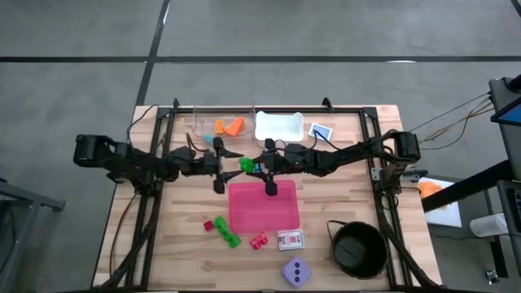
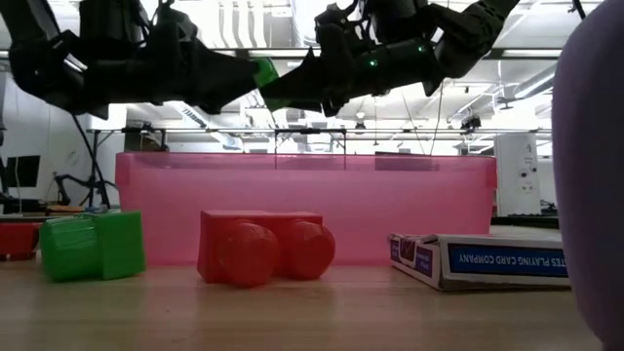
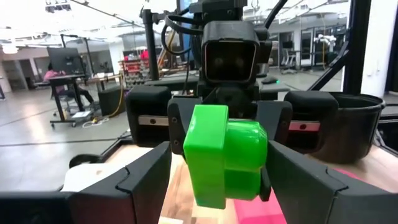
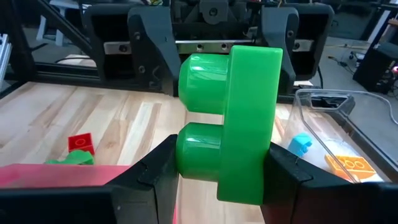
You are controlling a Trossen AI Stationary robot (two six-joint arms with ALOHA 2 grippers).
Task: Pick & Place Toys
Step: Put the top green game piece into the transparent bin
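A green brick hangs in the air at mid-table, just beyond the far edge of the pink bin, between my two grippers, which face each other. My right gripper comes from the table's right and is shut on the brick. My left gripper comes from the left. Its fingers stand on either side of the same brick, a little open, with a strip of table showing beside one finger. The low view shows the brick high above the table. My right gripper pinches the green brick between its two fingers. One finger is on the lower stud and the other is on the flat back of the plate. The fingers lie level, coming from the table's right. The brick is lifted clear and stands on edge, studs sideways.
On the near table lie a small red brick, a green brick, a red-pink brick, a card box, the lilac die and the black bowl. At the back stand a white tray and a clear container with an orange brick.
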